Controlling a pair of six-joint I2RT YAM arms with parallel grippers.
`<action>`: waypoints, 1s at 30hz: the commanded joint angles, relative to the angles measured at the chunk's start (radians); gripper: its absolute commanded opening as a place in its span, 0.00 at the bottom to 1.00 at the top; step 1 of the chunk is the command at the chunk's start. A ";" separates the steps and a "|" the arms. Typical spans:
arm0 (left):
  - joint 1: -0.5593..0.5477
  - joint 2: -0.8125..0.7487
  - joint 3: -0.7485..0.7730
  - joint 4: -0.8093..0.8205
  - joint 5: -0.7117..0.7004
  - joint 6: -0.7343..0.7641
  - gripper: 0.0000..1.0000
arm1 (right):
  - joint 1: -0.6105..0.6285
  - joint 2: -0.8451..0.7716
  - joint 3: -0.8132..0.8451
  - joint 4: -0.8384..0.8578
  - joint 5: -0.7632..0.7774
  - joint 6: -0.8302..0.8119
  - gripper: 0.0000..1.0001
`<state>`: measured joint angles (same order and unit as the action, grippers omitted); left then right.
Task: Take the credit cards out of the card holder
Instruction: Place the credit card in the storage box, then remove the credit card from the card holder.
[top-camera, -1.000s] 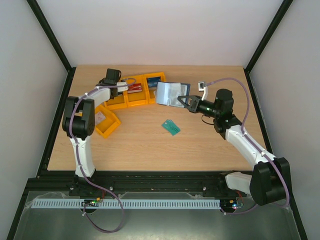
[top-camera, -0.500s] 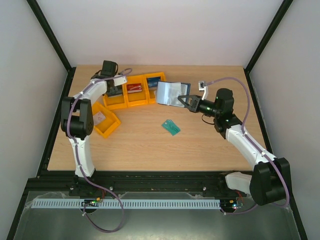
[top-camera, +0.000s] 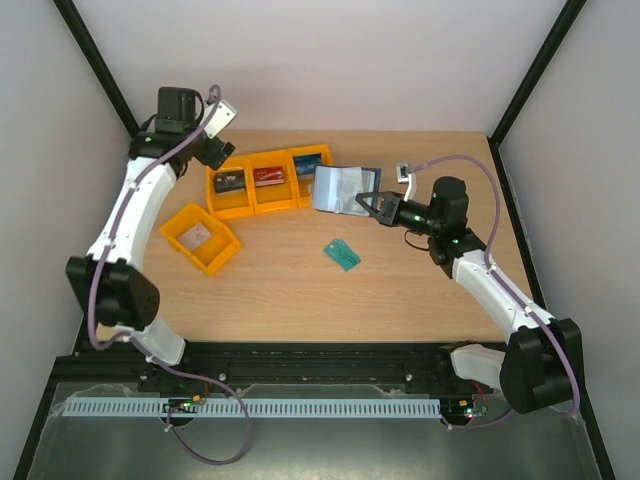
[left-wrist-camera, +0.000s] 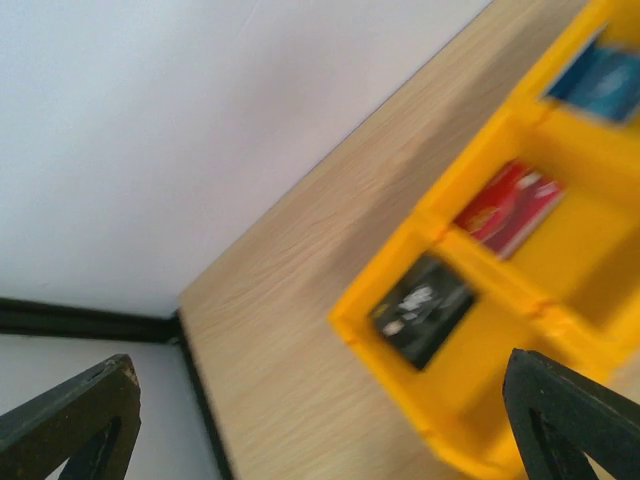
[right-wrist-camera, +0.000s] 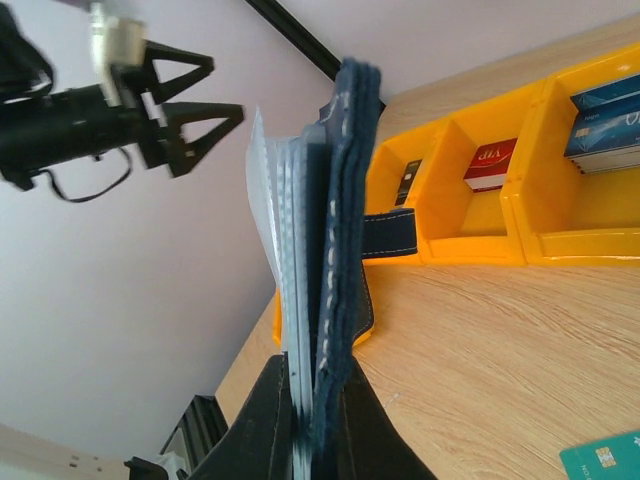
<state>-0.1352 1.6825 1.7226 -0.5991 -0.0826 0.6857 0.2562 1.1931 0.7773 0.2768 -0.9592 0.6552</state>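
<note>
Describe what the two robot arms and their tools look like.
The left arm and right arm match: white links, chunky black joints, a lilac cable looped along each. The left tool and right tool each have two black triangular fingers with cut-out centres and a small white block mounted behind.

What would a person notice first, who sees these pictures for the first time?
The row of three orange bins at the far side of the table catches the eye, with a dark card, a red card and blue cards inside. Beside it the right gripper holds the open card holder; the left gripper hangs open above the far left corner.
</note>
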 joint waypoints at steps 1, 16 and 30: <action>-0.023 -0.106 -0.039 -0.170 0.403 -0.211 0.99 | -0.003 -0.027 0.038 0.015 -0.005 0.021 0.02; -0.250 -0.172 -0.194 -0.125 1.125 -0.574 0.99 | 0.134 -0.013 0.051 0.150 -0.028 0.117 0.02; -0.170 -0.210 -0.300 -0.105 1.081 -0.545 0.99 | 0.180 -0.117 0.054 0.193 -0.083 0.075 0.02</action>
<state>-0.3412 1.4952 1.4319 -0.7067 1.0138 0.1307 0.4282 1.1549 0.7956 0.4526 -1.0199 0.7937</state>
